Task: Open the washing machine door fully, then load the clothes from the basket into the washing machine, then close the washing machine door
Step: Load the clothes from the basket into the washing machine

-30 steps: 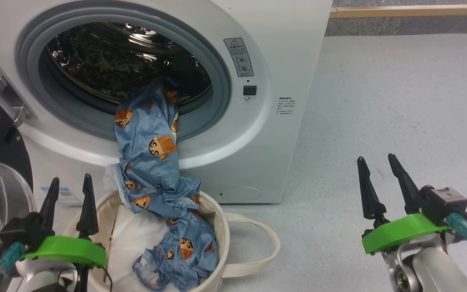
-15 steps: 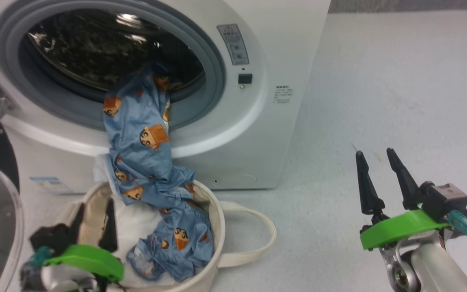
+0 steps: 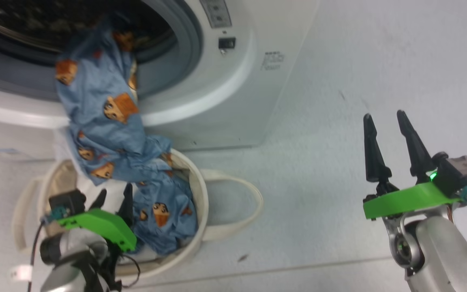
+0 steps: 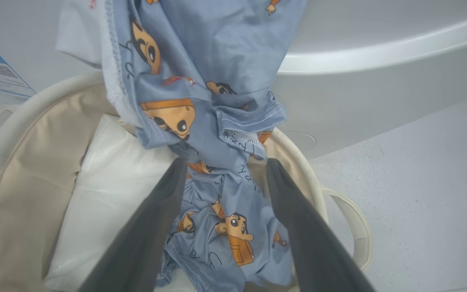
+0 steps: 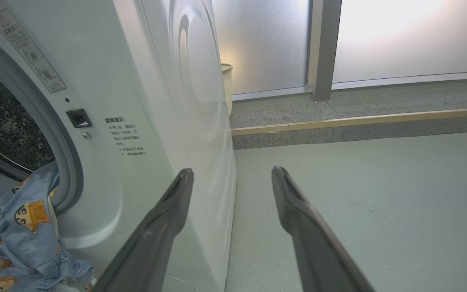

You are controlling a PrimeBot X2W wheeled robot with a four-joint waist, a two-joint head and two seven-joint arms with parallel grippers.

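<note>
The white washing machine [image 3: 233, 81] stands at the upper left, its drum opening uncovered; its door is out of view. Light-blue clothes [image 3: 103, 117] with orange cartoon figures hang from the drum's rim down into the cream basket [image 3: 201, 202] below it. My left gripper [image 3: 116, 190] is open and low over the basket. In the left wrist view its gripper [image 4: 225, 162] points at the clothes [image 4: 225, 202], not closed on them. My right gripper [image 3: 384, 117] stands open over bare floor to the right, holding nothing.
White padding [image 4: 108, 170] lines the basket under the clothes. A loop handle [image 3: 241, 202] lies on the floor to the basket's right. Past the washer's side are a wicker bin [image 5: 227, 87] and a raised step with wood edging [image 5: 359, 119].
The head camera has tilted down and turned, shifting the whole scene up and left. My left gripper has gone forward and down over the basket, toward the clothes. The right gripper stays open.
</note>
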